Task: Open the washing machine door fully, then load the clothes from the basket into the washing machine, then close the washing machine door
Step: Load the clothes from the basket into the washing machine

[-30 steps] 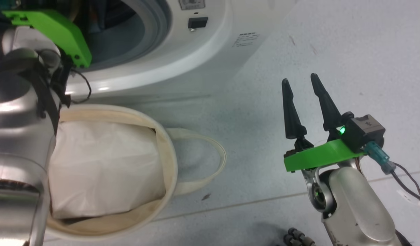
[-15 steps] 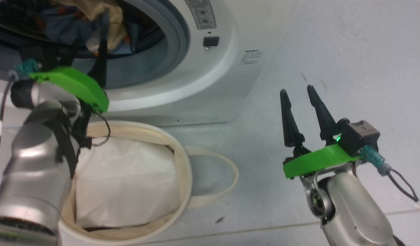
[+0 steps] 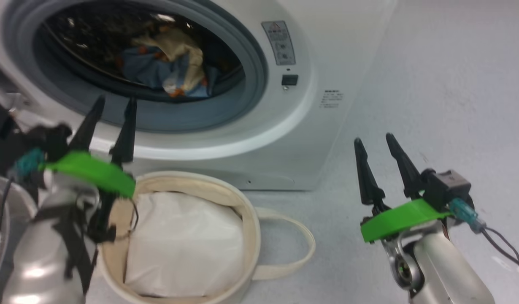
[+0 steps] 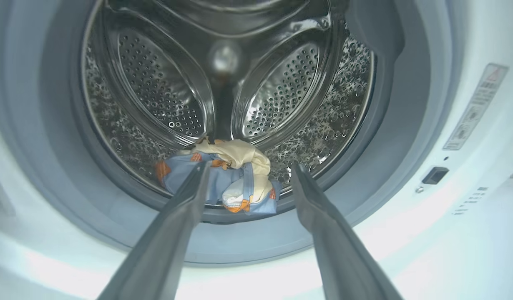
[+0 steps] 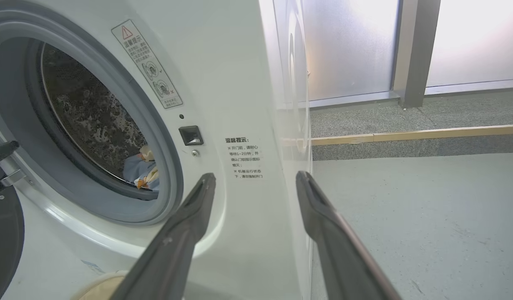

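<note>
The washing machine [image 3: 301, 126] stands with its round mouth uncovered. Blue clothes [image 3: 171, 74] with cream and orange parts lie in the steel drum, the same clothes [image 4: 223, 179] low in the left wrist view. The door shows as a dark curved edge [image 5: 2, 233] at the far left. My left gripper [image 3: 116, 101] is open and empty just outside the lower gasket, pointing into the drum [image 4: 249, 166]. The cream basket [image 3: 249, 219] sits on the floor below it. My right gripper [image 3: 374, 139] is open and empty over the floor right of the machine [image 5: 255, 177].
A plain white pillow-like bundle [image 3: 183, 245] fills the basket, and one loop handle [image 3: 301, 253] lies on the grey floor [image 3: 432, 84]. Beyond the machine's right side are a frosted glass wall [image 5: 348, 46], a dark pillar [image 5: 415, 50] and a wooden strip [image 5: 406, 135].
The head view has lifted towards the machine. My left gripper has drawn back out of the drum mouth, empty. The right gripper has risen a little.
</note>
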Tool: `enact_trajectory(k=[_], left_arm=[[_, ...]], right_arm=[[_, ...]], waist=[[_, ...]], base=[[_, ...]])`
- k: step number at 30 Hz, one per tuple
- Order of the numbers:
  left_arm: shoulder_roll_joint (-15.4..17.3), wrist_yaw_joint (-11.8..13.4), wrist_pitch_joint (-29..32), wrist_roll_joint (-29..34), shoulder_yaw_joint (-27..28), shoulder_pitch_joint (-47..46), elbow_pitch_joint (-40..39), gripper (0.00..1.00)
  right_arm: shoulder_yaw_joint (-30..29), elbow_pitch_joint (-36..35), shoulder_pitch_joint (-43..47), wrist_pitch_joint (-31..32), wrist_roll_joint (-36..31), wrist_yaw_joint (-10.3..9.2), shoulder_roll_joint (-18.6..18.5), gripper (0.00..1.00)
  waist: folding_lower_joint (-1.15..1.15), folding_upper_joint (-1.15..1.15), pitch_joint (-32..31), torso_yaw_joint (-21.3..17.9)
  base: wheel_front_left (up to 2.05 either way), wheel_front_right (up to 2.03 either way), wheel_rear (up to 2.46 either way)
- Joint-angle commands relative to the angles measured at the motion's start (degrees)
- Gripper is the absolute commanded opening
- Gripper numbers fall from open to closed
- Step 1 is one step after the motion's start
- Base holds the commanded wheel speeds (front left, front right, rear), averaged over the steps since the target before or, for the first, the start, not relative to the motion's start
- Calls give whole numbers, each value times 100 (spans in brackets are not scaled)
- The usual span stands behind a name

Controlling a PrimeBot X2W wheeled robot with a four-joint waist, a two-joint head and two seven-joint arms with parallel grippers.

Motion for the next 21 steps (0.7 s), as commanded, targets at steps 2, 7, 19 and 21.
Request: enact_trajectory(k=[2, 7, 19, 21], left_arm=[[245, -32, -68, 201, 498, 501, -652, 100], [175, -32, -68, 449, 869, 1426, -1202, 100], [-64, -32, -68, 656, 1381, 2235, -1464, 100], [-71, -32, -68, 693, 1439, 2270, -1490, 100]], right_arm=[[92, -193, 106, -71, 36, 2, -87, 100], [31, -274, 274, -71, 44, 2, -196, 100], [83, -213, 408, -71, 113, 2, -305, 100], [73, -206, 408, -71, 125, 2, -294, 100]], waist=[[1, 0, -342, 204], [1, 0, -569, 319], [1, 0, -837, 473], [1, 0, -856, 483]], base=[[0, 0, 0], [0, 0, 0], [0, 0, 0], [0, 0, 0]])
